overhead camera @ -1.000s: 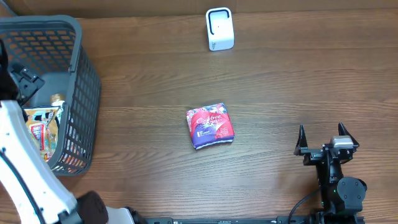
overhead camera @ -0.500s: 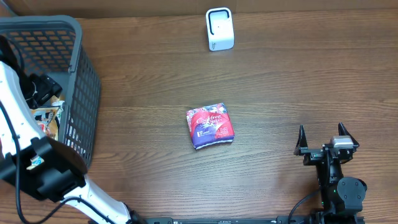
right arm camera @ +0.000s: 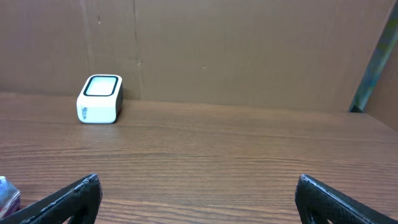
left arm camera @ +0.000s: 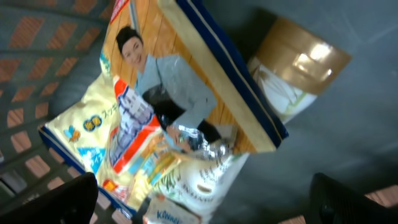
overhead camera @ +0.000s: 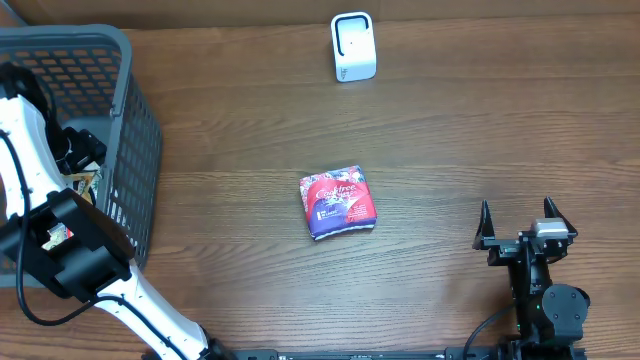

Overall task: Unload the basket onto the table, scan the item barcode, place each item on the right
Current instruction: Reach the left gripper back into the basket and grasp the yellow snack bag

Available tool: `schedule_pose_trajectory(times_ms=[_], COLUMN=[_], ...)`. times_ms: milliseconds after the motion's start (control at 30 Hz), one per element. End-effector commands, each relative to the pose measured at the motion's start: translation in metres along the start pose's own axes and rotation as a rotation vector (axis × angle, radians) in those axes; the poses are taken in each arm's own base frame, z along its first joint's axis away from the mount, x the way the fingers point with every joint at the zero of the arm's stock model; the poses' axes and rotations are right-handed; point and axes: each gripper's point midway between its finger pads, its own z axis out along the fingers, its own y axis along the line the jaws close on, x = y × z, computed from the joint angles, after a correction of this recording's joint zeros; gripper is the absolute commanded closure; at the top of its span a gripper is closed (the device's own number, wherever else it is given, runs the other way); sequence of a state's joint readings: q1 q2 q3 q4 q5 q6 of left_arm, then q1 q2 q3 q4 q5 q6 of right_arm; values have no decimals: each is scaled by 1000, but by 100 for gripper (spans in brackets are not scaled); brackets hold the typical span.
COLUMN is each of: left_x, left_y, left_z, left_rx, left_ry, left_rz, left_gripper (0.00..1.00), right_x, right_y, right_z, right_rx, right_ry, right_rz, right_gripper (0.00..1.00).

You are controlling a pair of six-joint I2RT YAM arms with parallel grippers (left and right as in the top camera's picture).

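left gripper [left arm camera: 205, 202] fingers spread wide, down inside basket [overhead camera: 130, 110], snack bag [left arm camera: 134, 140] just below and between them, probably lining up a pick; right gripper [overhead camera: 517, 215] spread, empty, idle, scanner [overhead camera: 352, 46] well ahead; red packet [overhead camera: 338, 202] on table [overhead camera: 450, 130], apart from both

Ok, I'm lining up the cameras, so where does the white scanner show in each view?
Overhead: white scanner at top centre.
Left wrist: not in it, only snack packets and a gold-lidded jar in the basket.
Right wrist: white scanner at left, mid-height.
Shared landmark: the cardboard wall right behind the scanner, in overhead and right wrist.
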State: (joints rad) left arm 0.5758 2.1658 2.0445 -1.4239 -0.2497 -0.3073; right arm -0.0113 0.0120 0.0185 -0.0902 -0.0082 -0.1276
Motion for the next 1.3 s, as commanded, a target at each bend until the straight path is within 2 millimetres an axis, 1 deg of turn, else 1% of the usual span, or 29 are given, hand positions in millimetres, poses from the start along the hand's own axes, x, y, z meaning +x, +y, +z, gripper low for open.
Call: schedule_pose_trajectory(times_ms=[0, 33, 100, 300, 367, 500, 567, 600, 700, 767, 800, 833, 933, 1033, 1133, 1167, 1200, 1233, 1267], left_x=[-2, -3, -8, -3, -2, -1, -1, -2, -3, -4, -4, -4, -6, -12, -20, -22, -24, -25, -25], left_y=[-1, -2, -5, -9, -5, 1, 0, 0, -2, -2, -2, -2, 0, 3, 7, 5, 1, -1, -3], left_z=[15, 16, 22, 45, 53, 63, 65, 65, 65, 65, 65, 64, 56, 39, 8, -4, -21, -30, -45], left_rx=[-26, -25, -18, -26, -59, -99, -95, -94, -85, -85, -85, -84, -82, -75, -49, -21, 30, 57, 100], left_ry=[4, -2, -22, -12, -15, -20, -22, -24, -31, -31, -32, -35, -43, -63, -111, -127, -148, -161, -179], left_rz=[39, 43, 69, 73, 75, 93, 94, 93, 90, 90, 90, 89, 72, 21, -41, -50, -55, -58, -62], left_gripper=[2, 3, 7, 5, 5, 5, 7, 14, 43, 66, 76, 96, 96, 96, 96, 96, 96, 96, 96], right_x=[2, 1, 1, 1, 1, 1, 1, 1, 1, 2, 1, 2, 2, 1, 1, 1, 1, 2, 1], right_y=[0, 0, 0, 0, 0, 0, 0, 0, 0, 0, 0, 0, 0, 0, 0, 0, 0, 0, 0], right_z=[0, 0, 0, 0, 0, 0, 0, 0, 0, 0, 0, 0, 0, 0, 0, 0, 0, 0, 0], right_rx=[3, 3, 3, 3, 3, 3, 3, 3, 3, 3, 3, 3, 3, 3, 3, 3, 3, 3, 3], right_ry=[-4, -5, -5, -5, -5, -5, -5, -5, -5, -4, -5, -4, -4, -5, -5, -5, -5, -4, -5], right_rz=[-1, -1, -1, -1, -1, -1, -1, -1, -1, -1, -1, -1, -1, -1, -1, -1, -1, -1, -1], right_gripper=[0, 0, 0, 0, 0, 0, 0, 0, 0, 0, 0, 0, 0, 0, 0, 0, 0, 0, 0])
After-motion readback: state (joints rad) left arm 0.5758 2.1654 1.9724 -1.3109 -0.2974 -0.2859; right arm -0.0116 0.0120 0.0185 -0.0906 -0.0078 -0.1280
